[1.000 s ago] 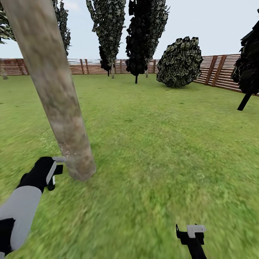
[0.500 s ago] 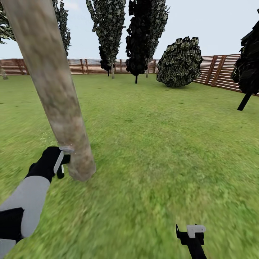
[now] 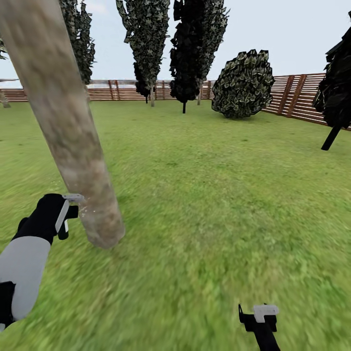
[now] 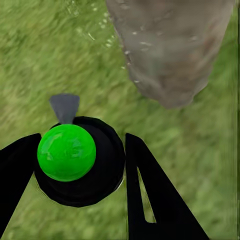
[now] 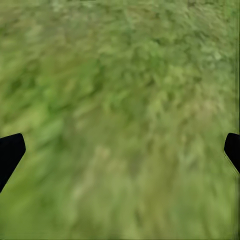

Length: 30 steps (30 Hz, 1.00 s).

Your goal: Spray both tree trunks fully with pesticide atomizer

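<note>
Left gripper (image 4: 80,165) clamping pesticide atomizer (image 4: 75,160), just beside tree trunk (image 3: 68,131)

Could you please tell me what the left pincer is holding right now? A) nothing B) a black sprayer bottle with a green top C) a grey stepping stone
B: the left pincer grips the black sprayer bottle with a green top, beside the mottled grey-brown tree trunk.

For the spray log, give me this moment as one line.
left gripper: shut on black atomizer with green top | nozzle near mottled grey-brown tree trunk | droplets at trunk base | right gripper: open over grass
</note>
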### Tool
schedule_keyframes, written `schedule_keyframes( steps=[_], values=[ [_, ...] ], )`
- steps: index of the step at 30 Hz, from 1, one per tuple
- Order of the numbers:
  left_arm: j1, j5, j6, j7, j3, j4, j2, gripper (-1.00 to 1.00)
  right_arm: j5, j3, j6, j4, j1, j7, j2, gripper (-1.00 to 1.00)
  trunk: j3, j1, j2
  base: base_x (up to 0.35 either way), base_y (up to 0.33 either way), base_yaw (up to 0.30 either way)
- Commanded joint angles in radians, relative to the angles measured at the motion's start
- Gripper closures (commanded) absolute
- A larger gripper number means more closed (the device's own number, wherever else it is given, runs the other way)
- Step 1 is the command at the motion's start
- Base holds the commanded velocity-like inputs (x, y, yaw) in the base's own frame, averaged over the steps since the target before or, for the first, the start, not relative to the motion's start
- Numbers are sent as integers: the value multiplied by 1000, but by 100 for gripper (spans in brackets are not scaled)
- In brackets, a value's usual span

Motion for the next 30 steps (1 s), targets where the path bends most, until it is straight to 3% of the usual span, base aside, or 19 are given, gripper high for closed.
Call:
schedule_keyframes(
  steps=[1, 25, 30],
  values=[
    [-1, -11, 5, -5, 2, -1, -1, 100, -4, 9, -1, 0, 0, -5, 0, -100, -1, 0, 0, 169, -229, 0],
    [-1, -9, 3, -4, 5, 2, 0, 100, -4, 9, -2, -1, 0, -5, 0, -100, -1, 0, 0, 55, -269, 2],
    [-1, -9, 3, -3, 4, 2, -1, 100, -4, 9, -3, -1, 0, -5, 0, -100, -1, 0, 0, 195, -230, 226]
  ],
)
